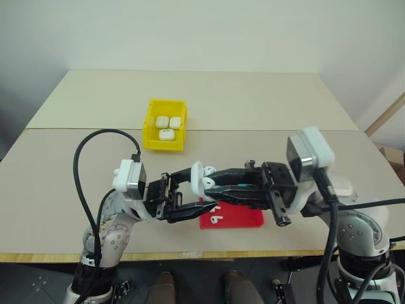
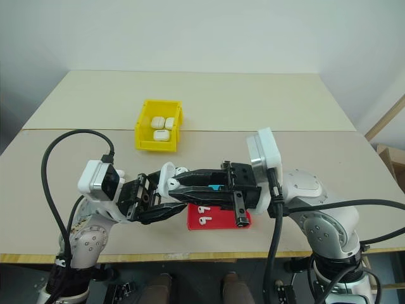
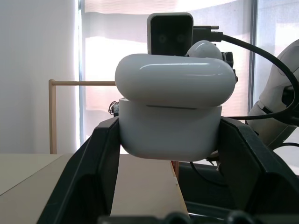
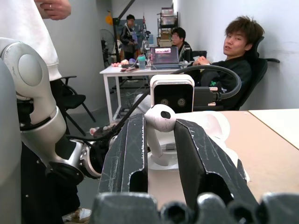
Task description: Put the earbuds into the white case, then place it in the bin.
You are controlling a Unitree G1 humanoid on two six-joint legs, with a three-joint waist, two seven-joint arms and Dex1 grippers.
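Currently we note both arms raised in front of the torso, above the near edge of the table (image 1: 266, 101), grippers pointing toward each other.

Left gripper (image 3: 169, 140): pinched shut on the white case (image 3: 170, 133), one black finger on each side of the case body. In the left wrist view the lid sits tilted over the body, with a dark seam between them; we cannot tell how far it is open. In the head views the case (image 1: 197, 177) is held in the air over the front of the table, between the two wrists.

Right gripper (image 4: 159, 135): narrowly parted, nipping one earbud (image 4: 160, 123) between its two fingers (image 4: 128, 154). The bud's rounded head stands above the fingertips, stem pointing down between them. The bud is just beside the case; we cannot tell whether they touch.

Red tray (image 2: 218, 218): flat on the table under the grippers, near the front edge. Two more earbuds (image 2: 203, 214) lie on it, close together.

Yellow bin (image 1: 166, 133): farther back on the table, left of centre, well apart from the grippers. Three white cases (image 1: 168, 126) lie inside it.

Right wrist view: people sit at a desk (image 4: 140, 72) with a laptop (image 4: 164, 55) in the background.
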